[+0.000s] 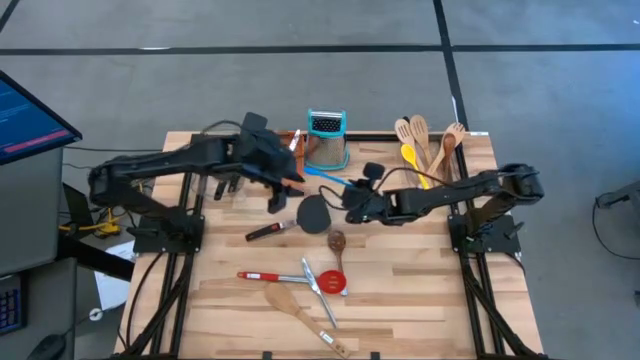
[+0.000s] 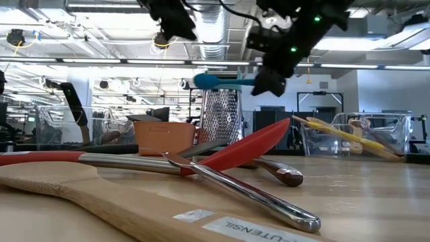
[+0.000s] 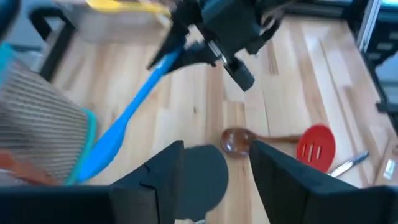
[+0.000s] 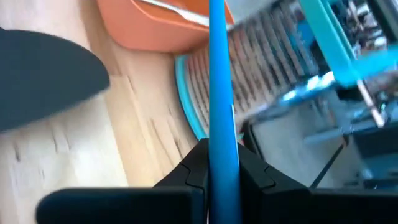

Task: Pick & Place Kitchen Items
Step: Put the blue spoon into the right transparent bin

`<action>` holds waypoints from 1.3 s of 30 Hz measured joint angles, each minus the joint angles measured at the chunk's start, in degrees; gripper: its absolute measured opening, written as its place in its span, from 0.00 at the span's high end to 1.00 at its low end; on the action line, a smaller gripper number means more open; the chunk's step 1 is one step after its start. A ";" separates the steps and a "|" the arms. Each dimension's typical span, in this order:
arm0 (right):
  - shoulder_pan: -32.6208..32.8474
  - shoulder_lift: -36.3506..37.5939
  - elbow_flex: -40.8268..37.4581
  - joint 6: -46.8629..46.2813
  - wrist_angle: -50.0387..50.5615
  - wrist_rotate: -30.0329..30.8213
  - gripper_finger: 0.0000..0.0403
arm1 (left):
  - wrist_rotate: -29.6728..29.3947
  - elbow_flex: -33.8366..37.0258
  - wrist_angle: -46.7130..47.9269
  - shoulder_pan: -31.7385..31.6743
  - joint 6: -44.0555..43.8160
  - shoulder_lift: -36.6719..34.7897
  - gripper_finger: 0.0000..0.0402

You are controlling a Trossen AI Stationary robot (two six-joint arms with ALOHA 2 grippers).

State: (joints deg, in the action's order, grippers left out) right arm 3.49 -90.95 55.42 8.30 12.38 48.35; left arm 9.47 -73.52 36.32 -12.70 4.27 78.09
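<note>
High view: blue spoon (image 1: 328, 175) clamped by handle in right pincer (image 1: 356, 205), lifted near bench centre beside box grater (image 1: 327, 138). Left pincer (image 1: 276, 196) spread, empty, above black turner (image 1: 312, 213).

Steel box grater with teal top (image 1: 326, 139) is standing at the table's far edge, middle, with the orange rectangular tray (image 1: 296, 142) touching its left side. Bundle of wooden and yellow spoons (image 1: 428, 146) is lying at the far right corner. Long blue spatula (image 1: 334, 177) is held by its handle in the right gripper (image 1: 358, 203), near the grater. Black round turner (image 1: 314, 213) is lying mid-table, just under the left gripper (image 1: 278, 190). Red slotted spatula (image 1: 333, 283), steel-handled tool (image 1: 320, 298) and wooden spatula (image 1: 290, 305) are lying crossed near the front edge.
</note>
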 joint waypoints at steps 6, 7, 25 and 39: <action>-0.62 9.13 -11.09 -8.92 -2.88 0.13 0.93 | 0.00 0.00 0.02 -0.58 -0.01 -6.36 0.62; -0.65 10.92 -13.19 -10.89 -3.58 0.19 0.93 | 0.00 0.01 -0.08 -0.49 0.00 -7.15 0.63; -8.88 36.80 -24.81 -42.47 20.02 8.44 0.93 | 0.00 0.04 -0.42 -0.47 -0.20 -8.99 0.68; -14.57 36.94 -24.81 -60.93 35.36 8.73 0.93 | 0.00 0.04 -0.40 -0.47 -0.22 -8.97 0.68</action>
State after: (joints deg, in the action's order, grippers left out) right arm -11.08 -54.01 30.61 -52.62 47.75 57.08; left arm 9.47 -73.47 35.92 -13.17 4.05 69.12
